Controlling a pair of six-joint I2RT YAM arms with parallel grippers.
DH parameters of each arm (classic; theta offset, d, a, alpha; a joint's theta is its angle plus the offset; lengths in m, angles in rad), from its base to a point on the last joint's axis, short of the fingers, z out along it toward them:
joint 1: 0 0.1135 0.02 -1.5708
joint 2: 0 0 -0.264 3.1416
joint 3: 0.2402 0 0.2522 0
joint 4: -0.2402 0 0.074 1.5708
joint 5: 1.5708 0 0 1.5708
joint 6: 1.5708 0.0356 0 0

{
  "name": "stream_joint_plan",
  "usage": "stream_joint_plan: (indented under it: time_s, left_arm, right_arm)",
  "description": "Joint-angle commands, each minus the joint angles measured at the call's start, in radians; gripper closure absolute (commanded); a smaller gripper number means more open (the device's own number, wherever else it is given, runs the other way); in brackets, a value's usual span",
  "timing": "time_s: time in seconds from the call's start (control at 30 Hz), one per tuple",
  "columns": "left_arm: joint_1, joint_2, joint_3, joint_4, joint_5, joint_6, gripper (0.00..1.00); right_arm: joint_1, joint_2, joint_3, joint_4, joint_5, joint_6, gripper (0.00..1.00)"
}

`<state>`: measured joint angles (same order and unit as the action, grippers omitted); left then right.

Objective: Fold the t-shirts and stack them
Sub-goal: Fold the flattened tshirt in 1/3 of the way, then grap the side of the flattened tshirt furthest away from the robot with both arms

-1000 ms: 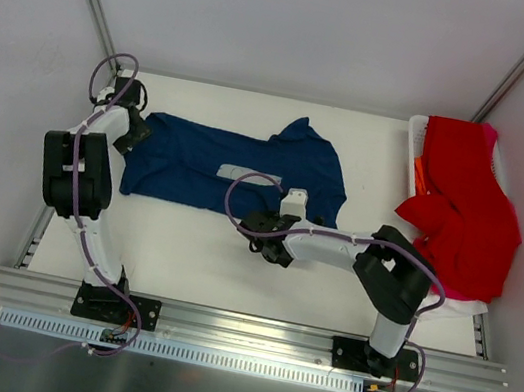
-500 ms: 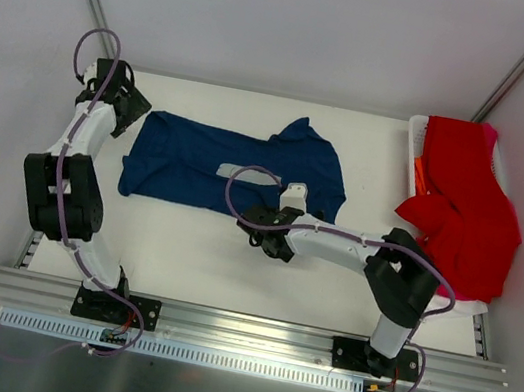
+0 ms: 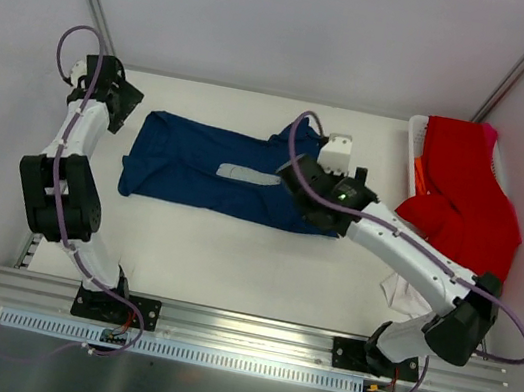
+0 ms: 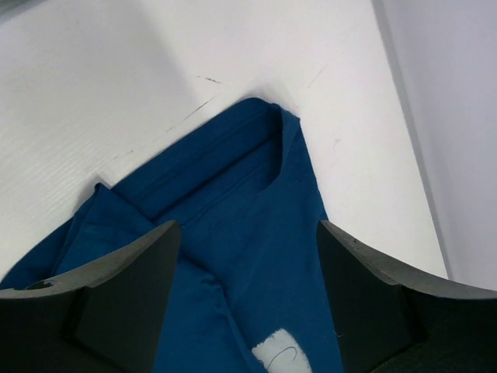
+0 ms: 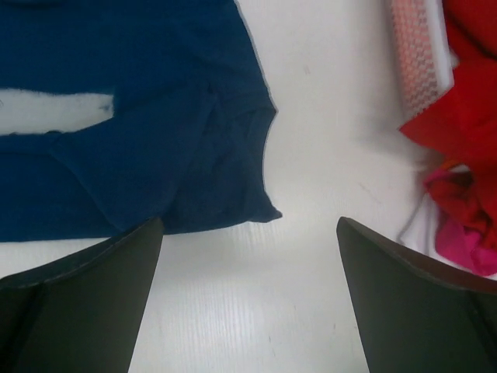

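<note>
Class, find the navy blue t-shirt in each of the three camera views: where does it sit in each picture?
Top external: the navy blue t-shirt lies left of centre on the table.
Left wrist: the t-shirt fills the lower centre.
Right wrist: the t-shirt takes the upper left.
Shared landmark: its white print, visible in all three.

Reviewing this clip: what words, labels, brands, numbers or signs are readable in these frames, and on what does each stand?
None can be read.
white print on the navy t-shirt: partly folded under, only a faint thin line shows, no letters.
red t-shirt: plain, no marking in view.
white basket: no label in view.
</note>
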<state>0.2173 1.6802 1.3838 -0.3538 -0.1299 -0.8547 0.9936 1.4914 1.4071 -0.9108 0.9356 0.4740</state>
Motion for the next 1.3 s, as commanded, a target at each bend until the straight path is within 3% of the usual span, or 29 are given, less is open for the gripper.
stream_joint_plan:
  time_s: [0.0,0.03,0.1,0.2,0.47,0.6,0.77,1.27]
  left_arm:
    - [0.005,0.110,0.063,0.004,0.099,-0.040,0.30]
    - [0.002,0.130,0.095,0.004,0.127,-0.024,0.31]
    - [-0.001,0.162,0.100,0.007,0.190,0.003,0.31]
    - [-0.012,0.136,0.025,0.103,0.246,0.045,0.31]
    - [-0.078,0.021,-0.130,0.318,0.380,0.107,0.30]
    - [-0.125,-0.091,-0.236,0.351,0.369,0.169,0.30]
    - [-0.154,-0.220,-0.385,0.412,0.358,0.209,0.30]
    - [-0.187,-0.502,-0.696,0.461,0.375,0.175,0.30]
  right_arm:
    - [-0.195,-0.048,0.006,0.212,-0.399,-0.315,0.01]
    - [-0.334,-0.043,-0.017,0.328,-0.546,-0.330,0.01]
    - [-0.458,0.022,-0.022,0.423,-0.842,-0.339,0.01]
    - [-0.642,0.232,0.129,0.458,-1.053,-0.362,0.01]
    - [-0.733,0.792,0.894,0.346,-1.293,-0.347,0.01]
    - [-0.737,0.955,1.099,0.409,-1.298,-0.308,0.00]
    - [-0.740,0.990,1.018,0.602,-1.262,-0.242,0.01]
    - [-0.665,1.095,0.986,0.693,-1.163,-0.198,0.01]
